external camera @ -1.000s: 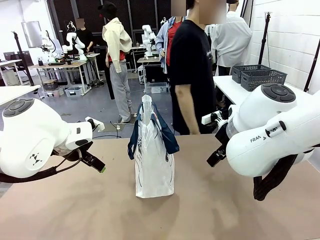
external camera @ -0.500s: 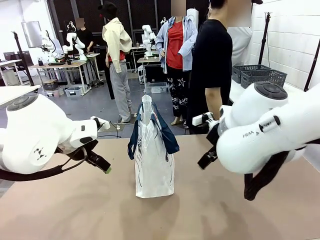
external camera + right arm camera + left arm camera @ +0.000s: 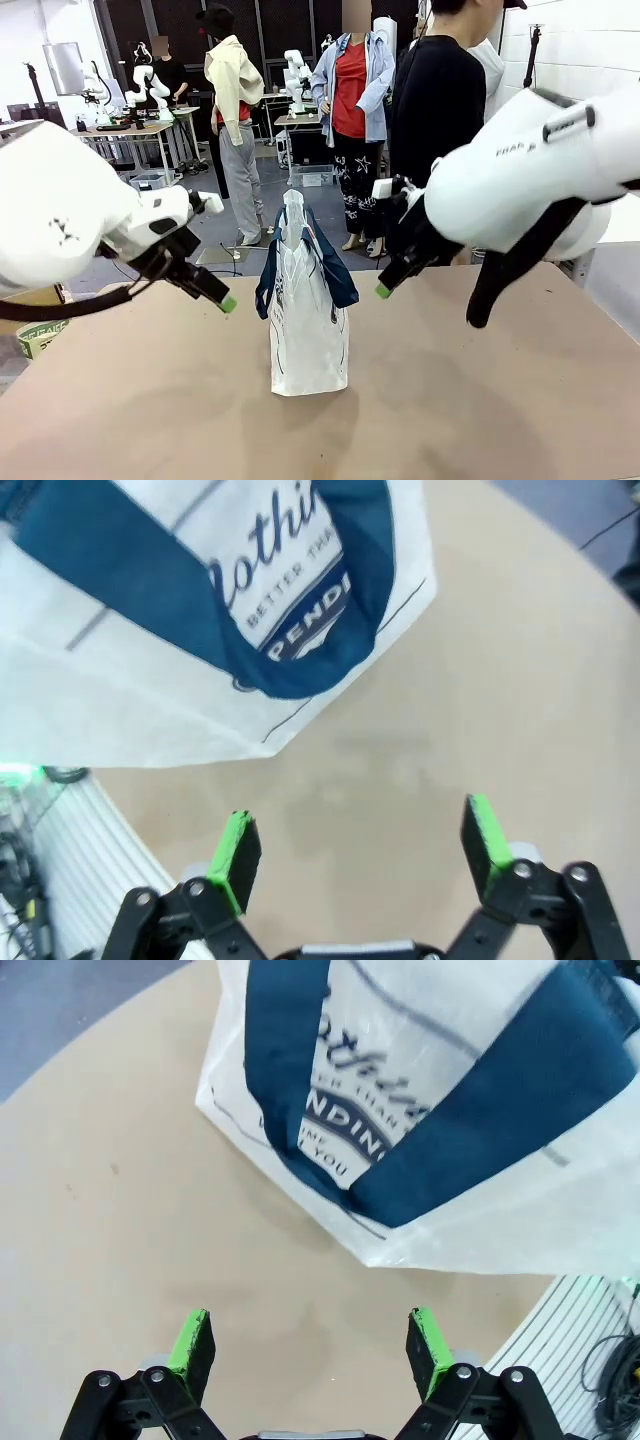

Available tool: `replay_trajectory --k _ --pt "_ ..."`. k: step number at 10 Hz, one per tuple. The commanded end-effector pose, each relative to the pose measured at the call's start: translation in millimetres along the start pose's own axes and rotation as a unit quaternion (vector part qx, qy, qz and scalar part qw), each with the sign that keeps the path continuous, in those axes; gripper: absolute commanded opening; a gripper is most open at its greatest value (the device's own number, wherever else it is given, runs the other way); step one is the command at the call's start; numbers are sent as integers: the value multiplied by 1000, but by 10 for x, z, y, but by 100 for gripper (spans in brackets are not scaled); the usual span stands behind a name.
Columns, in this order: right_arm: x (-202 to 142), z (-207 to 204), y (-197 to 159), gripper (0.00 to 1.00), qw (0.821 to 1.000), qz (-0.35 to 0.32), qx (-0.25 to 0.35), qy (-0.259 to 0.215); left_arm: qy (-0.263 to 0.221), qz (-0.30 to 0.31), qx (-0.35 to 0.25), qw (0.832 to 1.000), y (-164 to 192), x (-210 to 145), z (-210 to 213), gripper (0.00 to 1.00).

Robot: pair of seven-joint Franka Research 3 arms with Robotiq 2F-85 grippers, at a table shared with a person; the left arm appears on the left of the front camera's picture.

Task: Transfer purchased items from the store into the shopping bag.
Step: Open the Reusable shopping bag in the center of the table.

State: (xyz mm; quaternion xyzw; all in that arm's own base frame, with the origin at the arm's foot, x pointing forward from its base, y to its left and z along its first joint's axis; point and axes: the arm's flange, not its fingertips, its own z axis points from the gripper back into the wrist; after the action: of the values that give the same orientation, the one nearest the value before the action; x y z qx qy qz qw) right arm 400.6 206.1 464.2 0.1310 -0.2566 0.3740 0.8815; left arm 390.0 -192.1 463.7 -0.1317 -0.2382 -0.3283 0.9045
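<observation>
**Table**, tan matte board top (image 3: 480,400): spans the whole foreground of the front view.

**Right arm**, white glossy shell (image 3: 520,180): enters from picture right, raised above the table, reaching toward the middle.

**Left arm**, white glossy shell (image 3: 60,215): enters from picture left, raised and reaching inward likewise.

**Person in black short-sleeved top** (image 3: 440,100): standing at the far side of the table, behind the right arm.

**Shopping bag**, translucent white plastic tote (image 3: 308,335): upright at mid-table, between the two grippers and touching neither. Navy blue strap handles (image 3: 335,280) droop down both flanks. Navy oval logo with white lettering (image 3: 355,1145) sits on the side wall.

**Left gripper**, black two-finger (image 3: 222,300): hovering in the air just left of the bag, near handle height. Green pads (image 3: 195,1340) spread wide, holding nothing, aimed at the bag's lower edge.

**Right gripper**, black two-finger (image 3: 384,290): hovering in the air just right of the bag. Pads spread wide, holding nothing.
</observation>
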Motion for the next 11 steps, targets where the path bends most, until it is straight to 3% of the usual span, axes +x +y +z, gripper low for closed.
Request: replay_trajectory --k 1,3,6,11 --pt "194 40 -145 100 1000 2 12 10 -1 16 -29 999 124 224 86 100" --pt "476 172 -248 100 999 2 37 16 -2 19 -37 999 126 512 212 100" --pt "753 223 -343 100 999 14 24 30 -19 26 -44 998 141 747 330 100" --pt "759 256 -294 100 999 11 13 28 -16 28 -29 999 105 745 335 100"
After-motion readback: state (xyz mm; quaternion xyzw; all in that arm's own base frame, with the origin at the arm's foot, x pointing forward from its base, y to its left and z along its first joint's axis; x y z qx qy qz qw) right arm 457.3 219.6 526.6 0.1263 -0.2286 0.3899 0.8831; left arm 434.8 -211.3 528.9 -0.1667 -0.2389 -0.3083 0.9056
